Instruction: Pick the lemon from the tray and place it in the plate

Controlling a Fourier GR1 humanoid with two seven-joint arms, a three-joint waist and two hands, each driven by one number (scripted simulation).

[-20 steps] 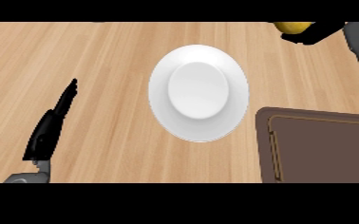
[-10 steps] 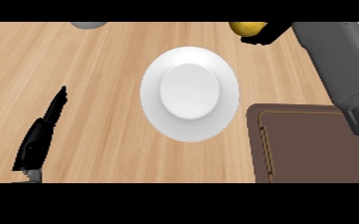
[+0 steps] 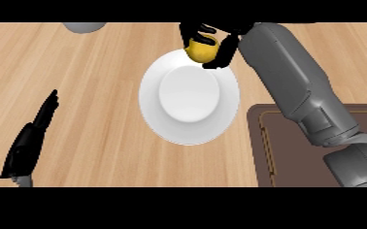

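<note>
Since the earlier frames, our right hand (image 3: 215, 41) has swung in from the upper right corner to the top centre, and the lemon (image 3: 201, 51) has come with it to the far rim of the plate.

We note the wooden counter (image 3: 93, 87) filling the frame. Our grey right forearm (image 3: 294, 85) runs from the lower right edge up toward the top centre. A white plate (image 3: 189, 97) sits mid-frame, its bowl bare. A brown tray (image 3: 287, 155) lies at the lower right, partly under the forearm, just beside the plate.

Our left hand (image 3: 28, 140) shows at the lower left edge, fingers straight and relaxed, resting, holding nothing.

Our right hand has its black fingers curled round the lemon, grasping it over the plate's upper edge. We cannot tell whether the lemon touches the plate.

A grey rounded object (image 3: 84, 26) sits at the upper left edge, cut off.
</note>
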